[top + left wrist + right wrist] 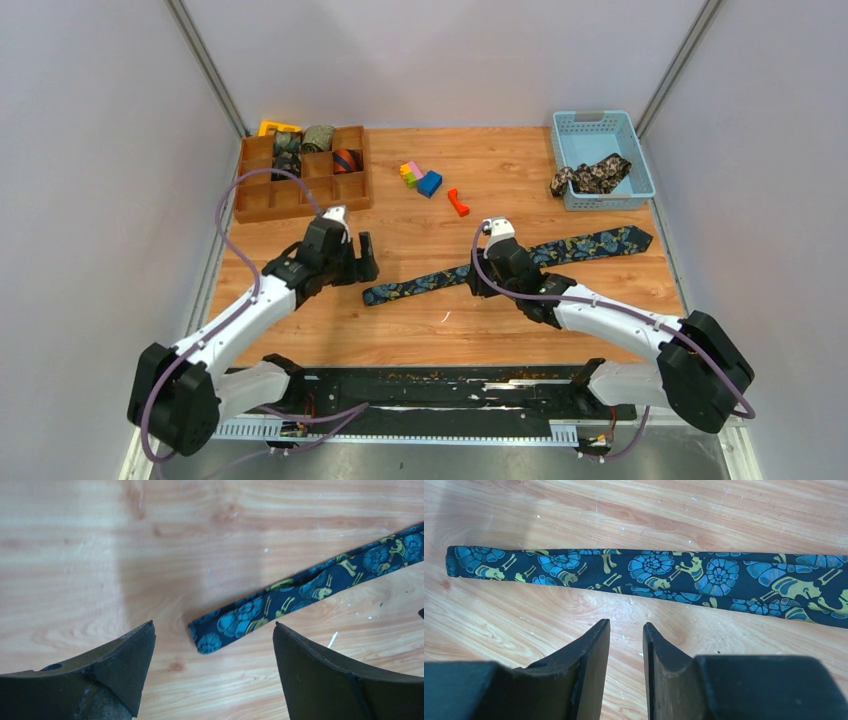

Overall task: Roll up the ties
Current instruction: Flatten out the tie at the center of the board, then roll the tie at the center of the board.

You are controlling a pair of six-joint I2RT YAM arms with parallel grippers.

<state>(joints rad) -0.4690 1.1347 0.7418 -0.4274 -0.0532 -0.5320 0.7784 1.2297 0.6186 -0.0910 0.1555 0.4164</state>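
A navy tie with gold-teal paisley (pixel 590 243) lies flat and unrolled across the table, narrow end at the left. My left gripper (pixel 360 268) is open and empty, just above that narrow end, which shows between the fingers in the left wrist view (pixel 280 592). My right gripper (pixel 478 282) hovers by the tie's middle, its fingers only slightly apart and empty. In the right wrist view the tie (pixel 664 575) lies just beyond the fingertips (pixel 606 625). A black-tan floral tie (pixel 590 175) lies bunched in the blue basket (pixel 640 150). Several rolled ties (pixel 318 138) sit in the wooden organiser (pixel 300 195).
Small coloured plastic blocks (pixel 420 177) and an orange piece (pixel 458 201) lie at the back middle of the table. The organiser stands at the back left, the basket at the back right. A black rail (pixel 430 385) runs along the near edge between the arm bases.
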